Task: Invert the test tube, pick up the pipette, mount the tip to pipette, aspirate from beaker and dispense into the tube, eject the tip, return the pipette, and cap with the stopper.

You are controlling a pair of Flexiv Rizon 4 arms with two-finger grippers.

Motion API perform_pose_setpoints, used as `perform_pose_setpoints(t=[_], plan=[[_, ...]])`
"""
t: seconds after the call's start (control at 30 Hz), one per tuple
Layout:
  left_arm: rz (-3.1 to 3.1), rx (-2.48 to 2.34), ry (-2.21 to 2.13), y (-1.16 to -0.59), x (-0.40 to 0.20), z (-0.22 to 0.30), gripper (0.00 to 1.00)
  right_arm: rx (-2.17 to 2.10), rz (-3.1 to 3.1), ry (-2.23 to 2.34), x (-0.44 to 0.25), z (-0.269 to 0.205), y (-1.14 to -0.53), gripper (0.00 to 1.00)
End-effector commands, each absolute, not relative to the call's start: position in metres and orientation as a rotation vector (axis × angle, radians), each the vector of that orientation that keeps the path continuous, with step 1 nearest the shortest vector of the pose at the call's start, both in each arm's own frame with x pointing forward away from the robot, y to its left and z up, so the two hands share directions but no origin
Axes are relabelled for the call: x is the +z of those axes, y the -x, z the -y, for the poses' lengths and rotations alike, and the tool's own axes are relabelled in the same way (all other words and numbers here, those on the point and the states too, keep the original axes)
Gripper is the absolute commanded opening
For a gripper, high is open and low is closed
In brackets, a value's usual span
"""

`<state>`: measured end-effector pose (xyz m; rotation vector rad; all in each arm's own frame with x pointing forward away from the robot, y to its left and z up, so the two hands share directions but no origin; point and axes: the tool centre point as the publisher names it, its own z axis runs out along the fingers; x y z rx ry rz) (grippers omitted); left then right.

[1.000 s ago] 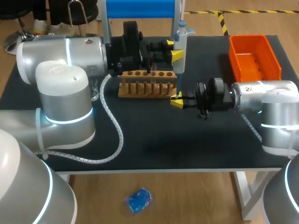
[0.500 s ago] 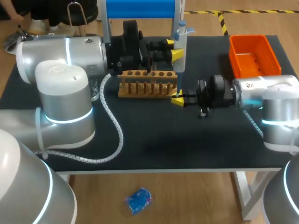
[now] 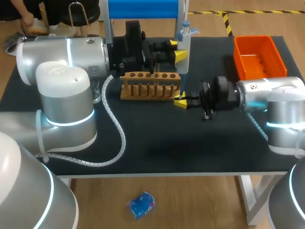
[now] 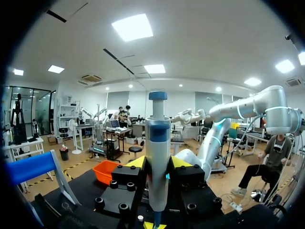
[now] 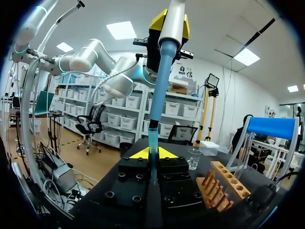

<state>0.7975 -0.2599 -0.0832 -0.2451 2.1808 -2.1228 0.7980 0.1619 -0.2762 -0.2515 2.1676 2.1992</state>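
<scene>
**A:** Head view first. Where's the pipette [image 3: 184,40]?

**B:** Upright near the desk's [image 3: 157,138] far edge, just behind the right end of the wooden rack [image 3: 150,86]. The left gripper [image 3: 178,50] has it clamped. The right gripper [image 3: 180,101] sits at the pipette's lower end, beside that same rack end. An orange bin [image 3: 259,57] stands at the far right corner.

**A:** Left wrist view?

**B:** Its fingers [image 4: 137,162] press the pipette's barrel from both sides, with the blue plunger cap [image 4: 157,95] above them.

**A:** Right wrist view?

**B:** The tip [image 5: 153,143] runs down between that gripper's yellow fingers. They look clenched on it, though the contact is hard to see. A beaker [image 5: 194,158] stands ahead, near the rack.
</scene>
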Motion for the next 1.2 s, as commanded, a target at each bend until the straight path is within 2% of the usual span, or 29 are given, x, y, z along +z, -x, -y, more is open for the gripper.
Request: perform_pose_setpoints(t=[0.03,1.2], plan=[[-2.181,-2.122,0.246,-0.7971,-0.0883,0.2606,0.00,2.196,-2.177,0.236,-0.2720,-0.1610,-0.8001,0.00],[-2.181,-2.122,0.246,-0.7971,-0.0883,0.2606,0.00,2.167,-2.202,0.248,-0.2643,-0.1650,-0.8049,0.00]])
